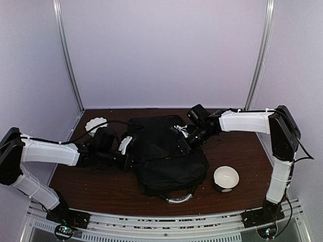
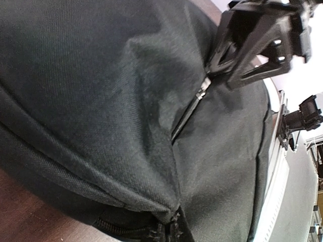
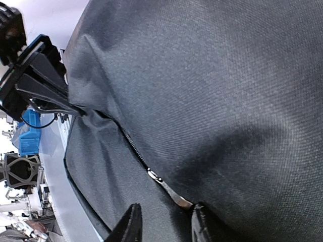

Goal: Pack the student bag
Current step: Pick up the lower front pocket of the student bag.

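Soft, even light fills the overhead view, tinting the pale walls [image 1: 166,50] lilac and laying faint shadows on the dark surface [image 1: 101,186], where the student bag [image 1: 166,151] sinks to near-featureless black. The overhead picture is slightly soft and grainy. Wrist views hold the fabric weave crisp at centre; backgrounds blow out white, and near edges blur, possibly from lens distortion.

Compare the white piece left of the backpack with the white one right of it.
The left white piece has a scalloped rim; the right white piece is smooth-edged. The left one looks all white; the right one has a dark base. The left lies farther back than the right. Both are round, white and outside the student bag.
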### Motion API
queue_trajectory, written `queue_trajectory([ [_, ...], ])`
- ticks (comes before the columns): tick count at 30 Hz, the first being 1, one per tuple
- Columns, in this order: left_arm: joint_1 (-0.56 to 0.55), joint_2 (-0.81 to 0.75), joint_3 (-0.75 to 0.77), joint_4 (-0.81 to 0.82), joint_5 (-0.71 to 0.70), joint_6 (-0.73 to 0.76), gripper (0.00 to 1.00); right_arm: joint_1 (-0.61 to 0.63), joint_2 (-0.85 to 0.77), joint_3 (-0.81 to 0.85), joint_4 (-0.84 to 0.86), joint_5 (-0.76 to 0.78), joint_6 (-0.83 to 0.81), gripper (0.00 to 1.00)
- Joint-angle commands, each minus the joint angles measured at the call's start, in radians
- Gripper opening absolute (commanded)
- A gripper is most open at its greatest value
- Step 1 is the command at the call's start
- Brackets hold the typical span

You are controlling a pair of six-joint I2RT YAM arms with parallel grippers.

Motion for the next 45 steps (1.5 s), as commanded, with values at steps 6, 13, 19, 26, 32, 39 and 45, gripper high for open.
queue_trajectory([
  [6,0.005,0.162,-0.003,0.125,-0.034,-0.021,0.0,0.039,0.041,-0.005,-0.126,0.183,-0.053,0.54],
  [13,0.004,0.19,-0.004,0.159,-0.016,-0.026,0.0,0.063,0.091,0.03,-0.145,0.241,-0.025,0.6],
  [19,0.005,0.183,0.0,0.152,-0.011,-0.024,0.0,0.094,0.077,0.069,-0.189,0.417,-0.052,0.75],
  [26,0.004,0.161,0.015,0.14,-0.013,-0.016,0.0,0.117,0.08,0.082,-0.167,0.454,-0.043,1.0],
  [32,0.005,0.13,0.029,0.094,-0.03,-0.001,0.0,0.111,-0.06,-0.026,-0.191,0.386,-0.046,1.0],
  [39,0.004,0.118,0.047,0.107,-0.039,-0.002,0.0,0.11,0.0,-0.055,-0.178,0.298,-0.034,0.8],
  [45,0.004,0.107,0.03,0.126,-0.025,-0.013,0.0,0.073,0.105,0.04,-0.101,0.167,-0.013,0.77],
])
